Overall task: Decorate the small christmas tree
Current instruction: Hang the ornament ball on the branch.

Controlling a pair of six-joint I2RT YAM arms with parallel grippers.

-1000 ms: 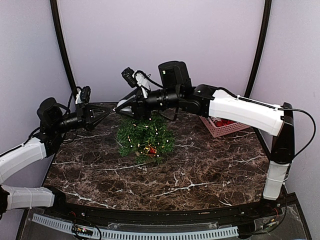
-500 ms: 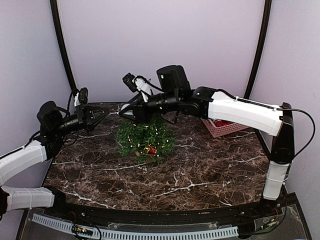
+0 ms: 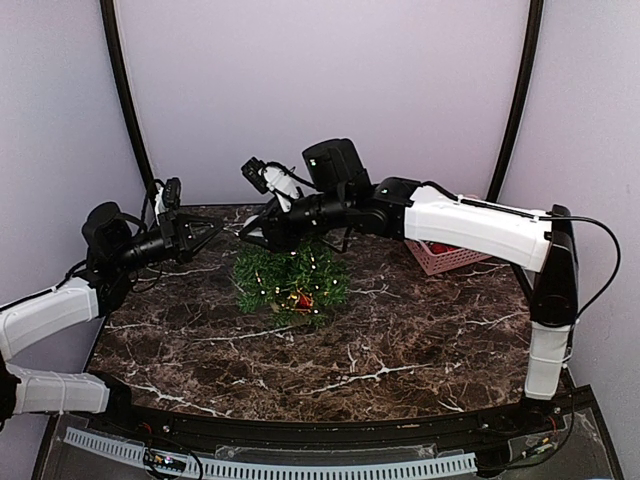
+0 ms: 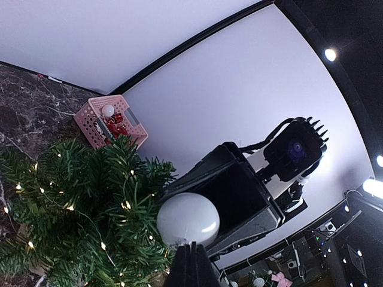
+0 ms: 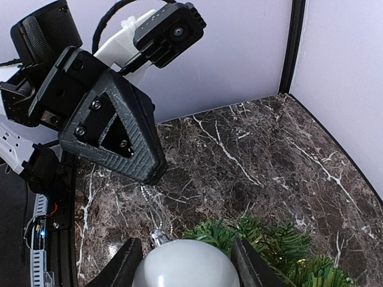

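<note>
Right, the small christmas tree (image 3: 292,278), a bushy dark green artificial one dotted with tiny white lights, stands on the dark brown white-veined marble table (image 3: 400,340), toward the far edge and a little left of centre. Both arms meet just above its upper left side. My right gripper (image 3: 256,232) grasps a glossy white round bauble (image 5: 184,268) between its two black fingers (image 5: 124,269), the ball just above the topmost branches. My left gripper (image 3: 213,230) is clenched, fingertips pressed together, and a thin silver cord (image 5: 154,212) runs from the bauble's cap up to that tip, where it looks pinched. Off to the right, near the back wall, a pink plastic lattice basket (image 3: 452,258) holding red ornaments (image 4: 114,119) sits well apart from the tree.
</note>
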